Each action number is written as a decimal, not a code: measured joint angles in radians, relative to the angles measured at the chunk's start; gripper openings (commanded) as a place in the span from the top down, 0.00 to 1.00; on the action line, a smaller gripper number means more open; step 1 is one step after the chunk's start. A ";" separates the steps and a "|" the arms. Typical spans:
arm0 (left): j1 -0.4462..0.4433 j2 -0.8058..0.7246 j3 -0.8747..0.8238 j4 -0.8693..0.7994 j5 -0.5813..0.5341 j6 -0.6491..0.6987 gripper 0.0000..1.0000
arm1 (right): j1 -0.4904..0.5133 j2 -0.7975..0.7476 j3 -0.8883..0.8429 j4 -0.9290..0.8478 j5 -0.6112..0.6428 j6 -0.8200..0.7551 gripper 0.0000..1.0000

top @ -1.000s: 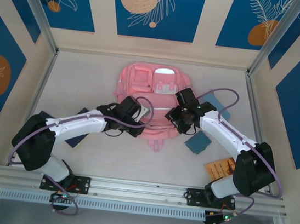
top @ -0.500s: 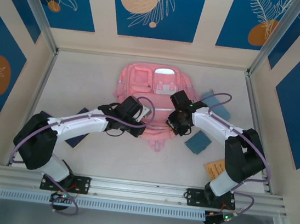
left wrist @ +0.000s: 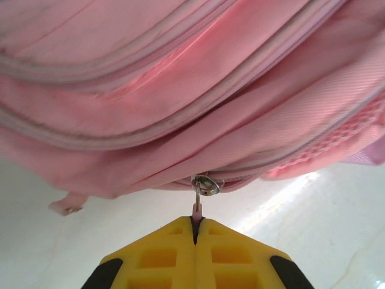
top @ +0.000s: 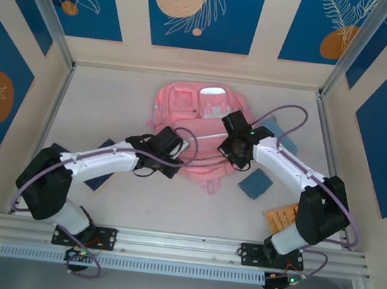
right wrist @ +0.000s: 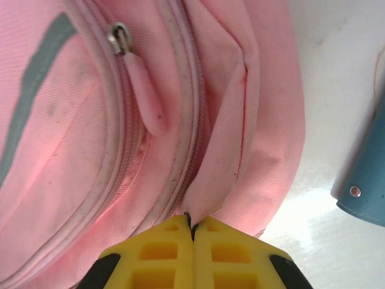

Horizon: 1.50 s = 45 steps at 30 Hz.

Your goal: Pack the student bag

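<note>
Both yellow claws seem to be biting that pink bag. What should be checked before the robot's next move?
1. Left gripper shut on the metal-ringed zip pull: ok.
2. Right gripper shut on a fold of the large pink fabric backpack: ok.
3. Backpack lying front-up on the pale table: ok.
4. Opening wide enough for packing: cannot tell.
5. Teal flat pouch lying clear beside the backpack: ok.

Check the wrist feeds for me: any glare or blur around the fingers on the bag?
Left wrist: the zip pull above the left fingers is sharp; a glare streak crosses the table at right. Right wrist: the student bag fabric at the right fingers is clear, the table top right is washed out. Top external: even light, no harsh shadows.
</note>
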 measured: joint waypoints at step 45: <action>0.573 -0.076 -0.055 0.009 -0.123 -0.218 0.15 | -0.060 0.385 0.220 0.270 -0.549 -0.274 0.44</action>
